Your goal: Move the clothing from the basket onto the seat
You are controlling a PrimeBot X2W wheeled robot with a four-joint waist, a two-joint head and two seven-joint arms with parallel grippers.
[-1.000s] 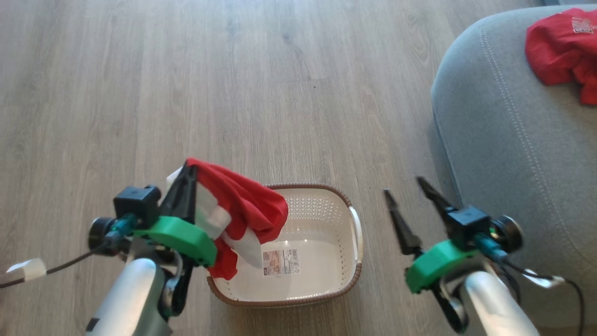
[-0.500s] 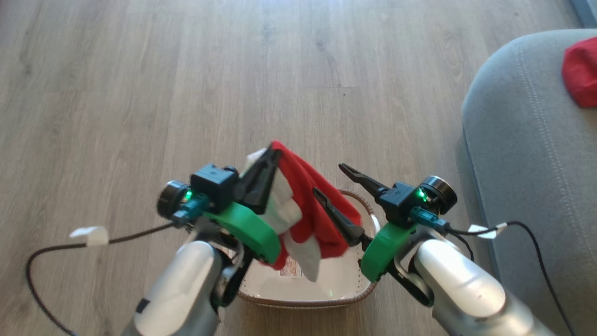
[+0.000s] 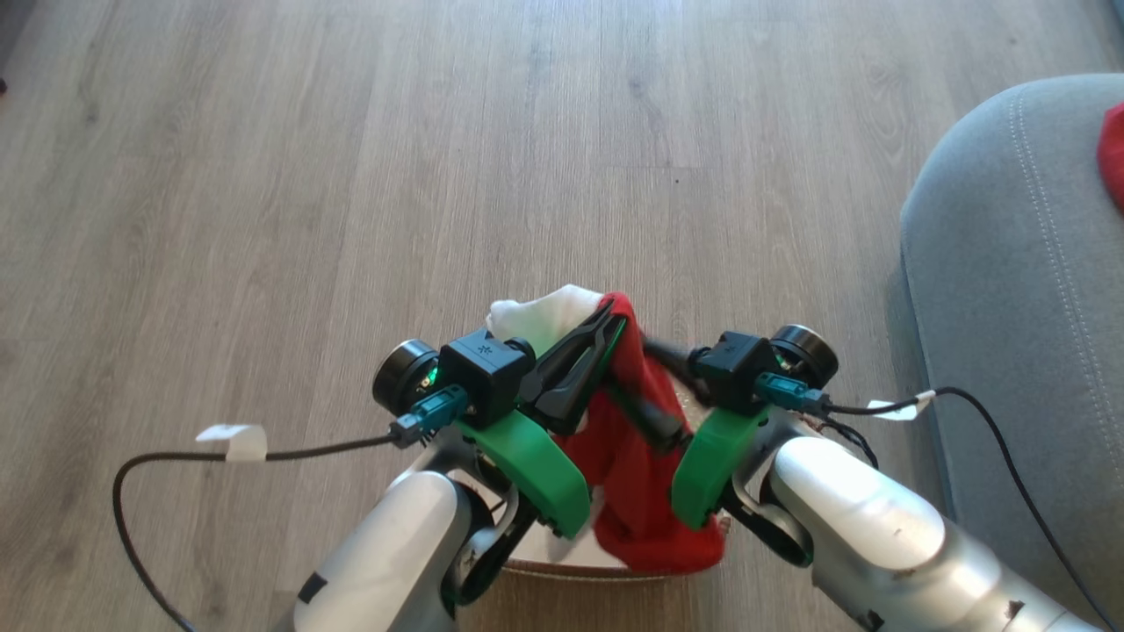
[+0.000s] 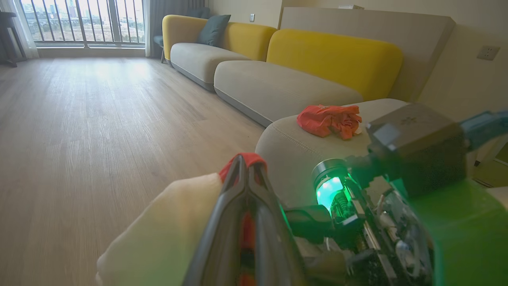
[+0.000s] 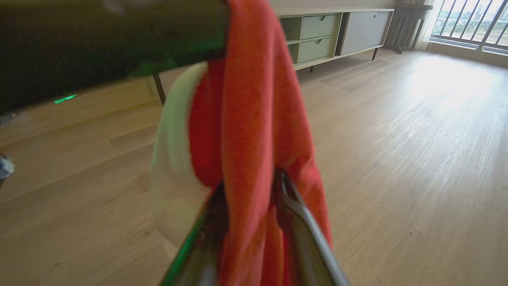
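So the left gripper [image 3: 606,309] is clamped tight on the clothing [image 3: 632,456], and the red and white bundle hangs from it right above the basket [image 3: 536,567] at the near edge. The right gripper [image 5: 250,182] has a finger on each side of the red fabric, but can't tell if it's actually pinching it. There's another red garment [image 4: 329,120] lying on the grey seat [image 3: 992,307], off to the right.

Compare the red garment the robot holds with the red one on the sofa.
The held garment hangs in the air; the sofa garment lies crumpled on the seat. The held garment shows a white part; the sofa garment looks almost all red. Both are red cloth.
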